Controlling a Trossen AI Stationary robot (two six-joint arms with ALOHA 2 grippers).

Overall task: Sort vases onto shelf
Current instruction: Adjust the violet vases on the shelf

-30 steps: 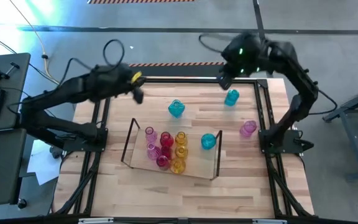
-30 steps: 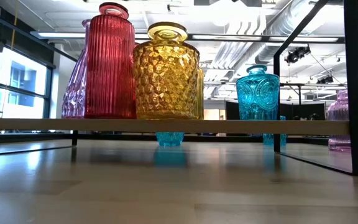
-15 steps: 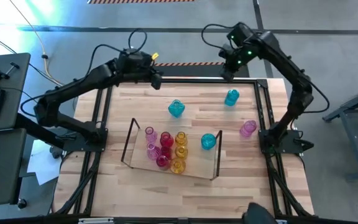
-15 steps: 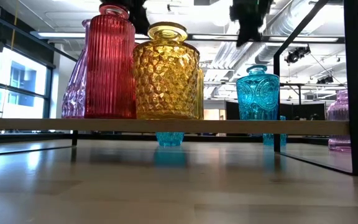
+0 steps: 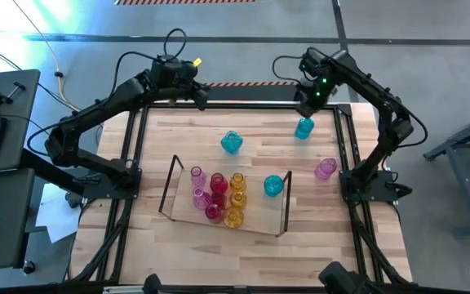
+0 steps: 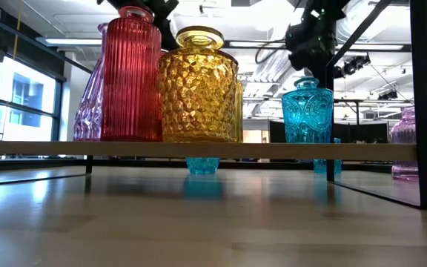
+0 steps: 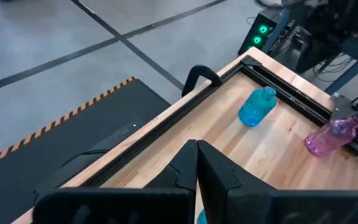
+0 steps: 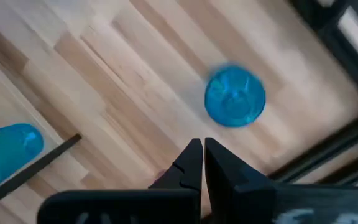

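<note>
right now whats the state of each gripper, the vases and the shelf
left gripper: shut, empty, above the table's far edge
right gripper: shut, empty, above the far cyan vase
far cyan vase: upright on the table, off the shelf
middle cyan vase: on the table, off the shelf
pink vase: on the table by the right edge
shelf: holds pink, red, yellow and one cyan vase

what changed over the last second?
The left arm swung toward the table's far edge. The left gripper moved rightward along it; the right gripper came down over the far cyan vase. Both remain shut and empty. Vases and shelf unmoved.
</note>
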